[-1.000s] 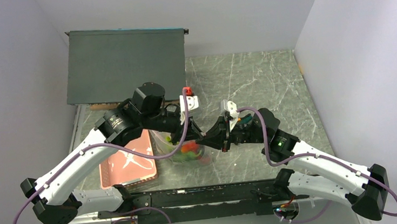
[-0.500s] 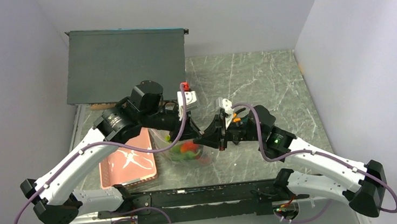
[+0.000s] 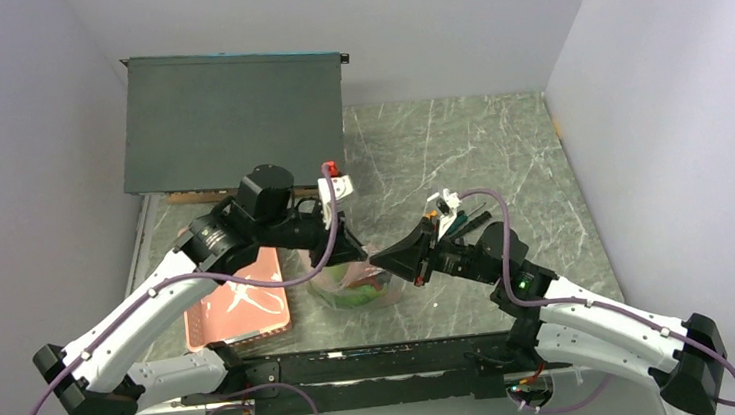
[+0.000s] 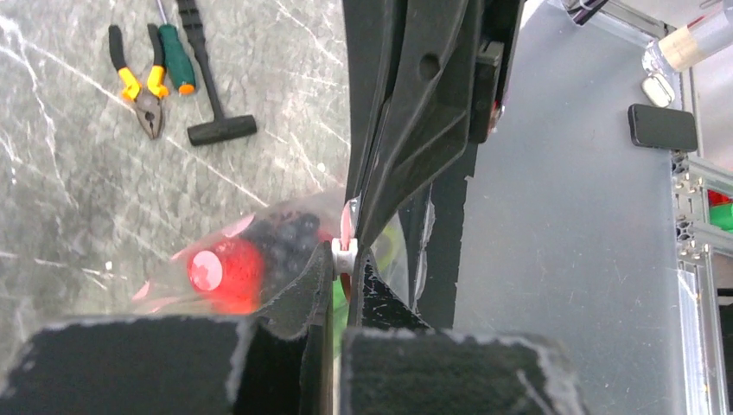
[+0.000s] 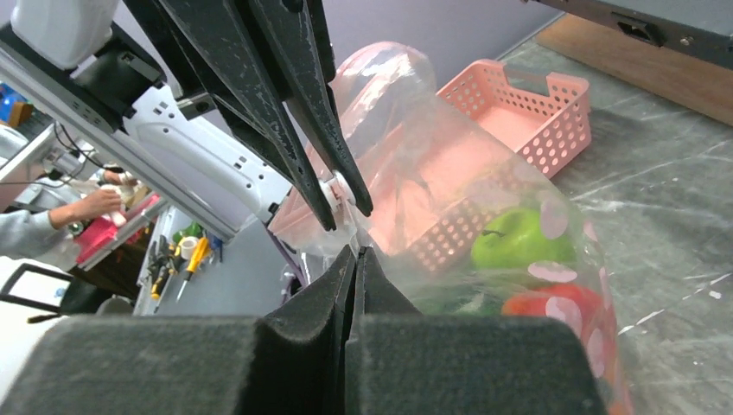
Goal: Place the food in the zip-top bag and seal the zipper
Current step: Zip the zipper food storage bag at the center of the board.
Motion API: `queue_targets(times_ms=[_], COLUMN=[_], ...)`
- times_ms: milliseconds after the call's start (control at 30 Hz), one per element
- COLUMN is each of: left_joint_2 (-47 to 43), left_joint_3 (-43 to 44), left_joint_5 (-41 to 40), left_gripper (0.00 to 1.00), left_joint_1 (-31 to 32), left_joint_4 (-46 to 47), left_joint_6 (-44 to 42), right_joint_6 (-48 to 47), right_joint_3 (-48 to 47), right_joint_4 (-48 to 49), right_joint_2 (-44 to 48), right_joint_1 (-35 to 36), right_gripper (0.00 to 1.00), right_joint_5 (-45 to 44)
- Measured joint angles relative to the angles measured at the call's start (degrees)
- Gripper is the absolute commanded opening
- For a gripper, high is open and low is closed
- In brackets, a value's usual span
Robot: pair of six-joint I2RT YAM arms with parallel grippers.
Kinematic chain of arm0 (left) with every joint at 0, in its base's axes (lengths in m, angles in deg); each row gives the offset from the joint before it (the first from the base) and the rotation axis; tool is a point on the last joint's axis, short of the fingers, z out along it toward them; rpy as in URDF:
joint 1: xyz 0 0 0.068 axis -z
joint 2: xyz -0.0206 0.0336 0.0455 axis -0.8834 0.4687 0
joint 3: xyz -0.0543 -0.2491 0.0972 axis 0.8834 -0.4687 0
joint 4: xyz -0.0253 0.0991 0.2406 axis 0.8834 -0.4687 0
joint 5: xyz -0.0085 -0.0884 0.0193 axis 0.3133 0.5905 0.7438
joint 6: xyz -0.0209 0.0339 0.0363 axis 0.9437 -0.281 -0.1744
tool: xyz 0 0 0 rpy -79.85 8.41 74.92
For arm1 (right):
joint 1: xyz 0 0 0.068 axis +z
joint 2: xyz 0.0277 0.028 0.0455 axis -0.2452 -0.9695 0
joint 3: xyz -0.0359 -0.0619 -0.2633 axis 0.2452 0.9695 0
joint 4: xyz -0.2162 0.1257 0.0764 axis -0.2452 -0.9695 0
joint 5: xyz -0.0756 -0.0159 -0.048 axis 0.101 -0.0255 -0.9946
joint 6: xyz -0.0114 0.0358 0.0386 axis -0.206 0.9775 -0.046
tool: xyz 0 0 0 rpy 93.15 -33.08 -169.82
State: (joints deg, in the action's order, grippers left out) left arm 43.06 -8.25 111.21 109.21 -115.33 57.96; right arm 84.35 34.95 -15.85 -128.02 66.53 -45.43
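The zip-top bag [image 3: 356,289] hangs low over the table between my two grippers with the food inside. In the right wrist view the bag [image 5: 415,147] holds a green apple [image 5: 517,238] and a red-orange fruit [image 5: 553,304]. The left wrist view shows the red fruit [image 4: 226,270] and the dark grapes [image 4: 290,235] through the plastic. My left gripper [image 4: 345,258] is shut on a small white slider [image 4: 344,251] on the pink zipper [image 4: 348,216]. My right gripper [image 5: 356,252] is shut on the bag's mouth edge just below that slider [image 5: 337,190]. In the top view both grippers, left [image 3: 355,253] and right [image 3: 380,260], meet tip to tip.
A pink slotted basket [image 3: 242,309] sits left of the bag and shows behind it in the right wrist view [image 5: 527,104]. A dark box [image 3: 230,119] fills the back left. Pliers [image 4: 143,86], a screwdriver and a hammer [image 4: 212,86] lie on the marble to the right.
My right wrist has turned but barely moved. My left wrist has shifted slightly left. Both grippers stay together at the bag's mouth, and the bag hangs a little lower.
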Motion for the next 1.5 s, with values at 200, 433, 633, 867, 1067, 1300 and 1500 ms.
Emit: queue_targets(times_ms=[200,433,633,867,1067,1300,1500], left_joint_2=[-4.2,-4.7,-0.2,2.5,4.7,7.3,8.4], left_joint_3=[-3.0,-1.7,3.5,6.4,9.0,12.0,13.1], left_joint_5=[0.6,4.6,9.4,12.5,13.4,13.9,14.1], left_gripper=[0.0,0.0,0.0,0.0,0.0,0.0,0.0], left_joint_1=[-1.5,-2.0,-2.2,-2.2,-2.2,-2.2,-2.2], left_joint_4=[0.4,-1.2,-5.7,-10.4,-14.4,-18.3,-19.6], left_joint_6=[2.4,3.4,2.0,-0.7,-2.2,-4.1,-4.7], right_joint_6=[1.2,-7.8,-16.7,-20.9,-23.0,-24.6,-25.0], right_joint_3=[0.2,-9.2,-14.8,-16.4,-19.2,-21.3,-21.9], right_joint_4=[1.0,-5.8,-14.3,-17.2,-20.7,-23.9,-25.4], right_joint_2=[0.8,-5.8,-6.9,-8.0,-10.1,-11.5,-11.7], right_joint_1=[-0.1,-1.0,-1.2,-1.3,-1.3,-1.4,-1.4], right_gripper=[0.0,0.27,0.13,0.0,0.03,0.2,0.24], right_joint_5=[0.5,12.9,18.0,22.3,24.9,27.0,26.9])
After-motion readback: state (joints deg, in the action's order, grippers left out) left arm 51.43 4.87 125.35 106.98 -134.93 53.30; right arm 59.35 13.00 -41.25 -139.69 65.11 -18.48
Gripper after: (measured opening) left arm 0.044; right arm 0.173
